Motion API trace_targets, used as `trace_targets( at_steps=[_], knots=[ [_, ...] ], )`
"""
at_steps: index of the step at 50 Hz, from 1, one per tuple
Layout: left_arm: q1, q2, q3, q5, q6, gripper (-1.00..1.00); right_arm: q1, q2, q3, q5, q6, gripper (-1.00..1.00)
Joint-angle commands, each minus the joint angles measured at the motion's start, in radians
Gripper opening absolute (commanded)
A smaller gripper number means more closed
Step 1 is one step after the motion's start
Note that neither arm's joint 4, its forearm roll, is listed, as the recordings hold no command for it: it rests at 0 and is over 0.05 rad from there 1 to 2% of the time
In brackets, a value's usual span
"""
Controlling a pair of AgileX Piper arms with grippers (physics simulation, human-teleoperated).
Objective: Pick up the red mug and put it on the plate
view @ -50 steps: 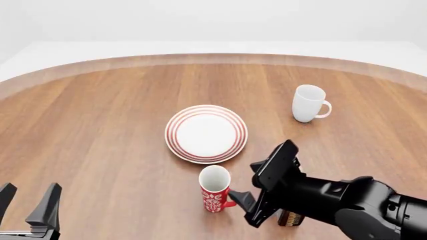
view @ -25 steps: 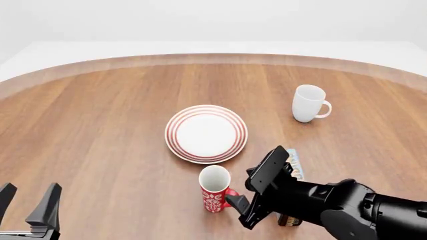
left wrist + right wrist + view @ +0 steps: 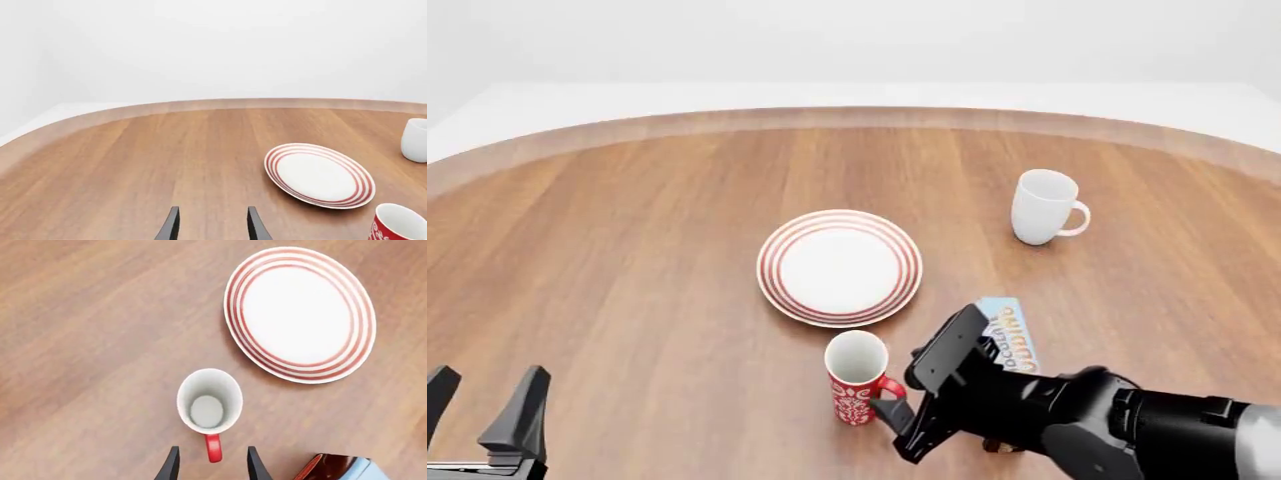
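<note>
While tilted down, right gripper [image 3: 209,465] straddles handle.

red mug [image 3: 857,378] upright, near ringed plate [image 3: 839,267]

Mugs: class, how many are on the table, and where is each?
2. The red mug stands just near of the plate; the white mug stands far right.

Bare counter [image 3: 627,260] is lying open all round the plate [image 3: 839,267], with only the red mug [image 3: 857,377] standing just beside its near rim.
</note>
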Motion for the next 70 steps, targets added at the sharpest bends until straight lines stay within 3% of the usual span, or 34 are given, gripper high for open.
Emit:
trace_targets(
  at_steps=[1,41,55,56,70],
  knots=[
    [0.000,0.000,0.000,0.000,0.000,1.00,0.001,0.049,0.003,-0.039,0.012,1.00],
    [0.000,0.000,0.000,0.000,0.000,1.00,0.027,0.157,0.064,-0.174,0.058,1.00],
    [0.000,0.000,0.000,0.000,0.000,1.00,0.028,0.168,0.054,-0.182,0.060,1.00],
    [0.000,0.000,0.000,0.000,0.000,1.00,0.027,0.167,0.053,-0.182,0.059,-1.00],
    [0.000,0.000,0.000,0.000,0.000,1.00,0.018,0.141,0.059,-0.183,0.049,-1.00]
  ],
)
